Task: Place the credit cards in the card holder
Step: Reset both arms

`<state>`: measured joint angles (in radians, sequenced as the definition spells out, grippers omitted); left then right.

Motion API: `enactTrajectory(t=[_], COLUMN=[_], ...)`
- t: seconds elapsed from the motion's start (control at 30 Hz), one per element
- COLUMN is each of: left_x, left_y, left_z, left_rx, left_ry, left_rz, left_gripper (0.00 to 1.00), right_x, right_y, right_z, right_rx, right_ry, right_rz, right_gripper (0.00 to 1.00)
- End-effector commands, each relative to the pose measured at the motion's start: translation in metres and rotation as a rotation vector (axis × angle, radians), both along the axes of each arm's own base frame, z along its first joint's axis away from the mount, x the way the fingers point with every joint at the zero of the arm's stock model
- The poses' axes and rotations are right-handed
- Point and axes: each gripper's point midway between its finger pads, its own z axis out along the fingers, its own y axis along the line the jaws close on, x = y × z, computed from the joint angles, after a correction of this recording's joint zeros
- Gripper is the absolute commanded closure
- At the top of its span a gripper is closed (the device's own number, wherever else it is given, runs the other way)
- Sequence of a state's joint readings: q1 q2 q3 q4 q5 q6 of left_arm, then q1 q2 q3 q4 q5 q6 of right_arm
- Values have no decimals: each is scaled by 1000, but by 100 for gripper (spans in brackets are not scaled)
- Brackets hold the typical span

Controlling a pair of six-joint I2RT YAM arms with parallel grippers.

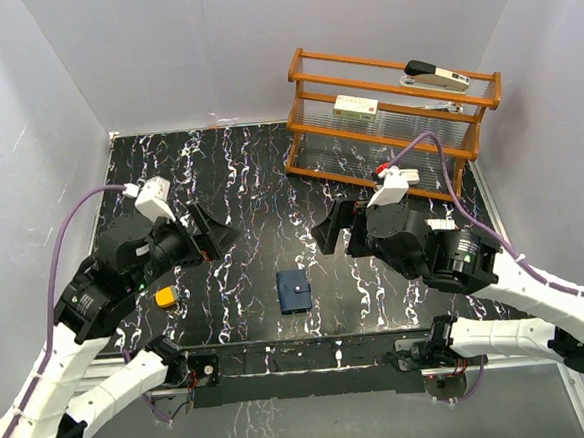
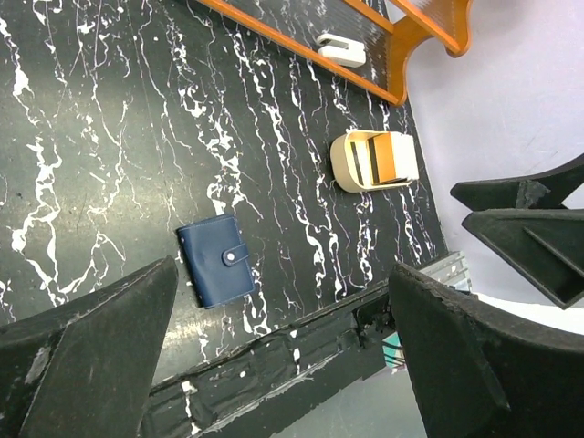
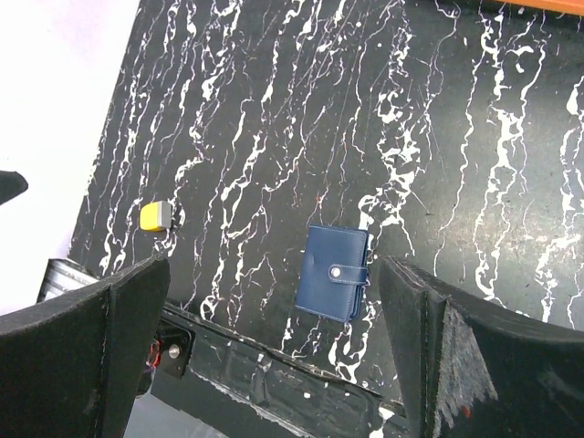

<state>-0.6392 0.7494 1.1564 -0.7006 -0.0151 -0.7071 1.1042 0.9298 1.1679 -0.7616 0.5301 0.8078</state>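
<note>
Spotter: Fingers of the left gripper point(image 2: 283, 274) fill the near edge of its wrist view, spread wide with nothing between them. Same for the right gripper point(image 3: 274, 265): spread, empty. Both hover above the desk point(image 1: 239, 183).

Recorder: And the card holder point(image 1: 295, 292)?

Spotter: Flat at the near middle of the desk, between the two grippers. Folded shut, snap tab fastened.

Recorder: The credit cards point(image 2: 392, 157)?

Spotter: In a beige tray point(image 2: 340, 169) on the right side, close to the wooden rack point(image 1: 395, 112). From overhead the right arm hides them.

Recorder: Risks?

Spotter: First, the snap. The holder looks light and the desk glossy, so a pull at the tab with nothing pinning it likely drags the whole holder instead of opening it. Second, the cards are thin and lie close together. Wide fingers may lift two at once or tip the tray. Third, crowding. Both arms point at one small holder and could knock fingers over it. Fourth, a card arriving tilted may jam at a pocket lip and push the holder away. The pockets are not visible while it is shut.

Recorder: The yellow piece point(image 1: 165, 298), near left?

Spotter: Well apart from the holder. No concern.
</note>
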Motion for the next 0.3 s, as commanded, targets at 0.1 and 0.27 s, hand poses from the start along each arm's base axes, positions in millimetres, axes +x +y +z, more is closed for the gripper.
enactTrajectory(t=[0.1, 0.27], left_x=[-5, -2], left_y=[-8, -5], left_z=[-18, -21], left_rx=[-27, -12], left_ry=[6, -6], left_rz=[-42, -28], left_gripper=[1, 1], right_x=[1, 1], right_y=[3, 6], right_z=[9, 6], right_rx=[73, 75], right_ry=[-21, -19], right_rz=[-8, 5], right_gripper=[2, 2])
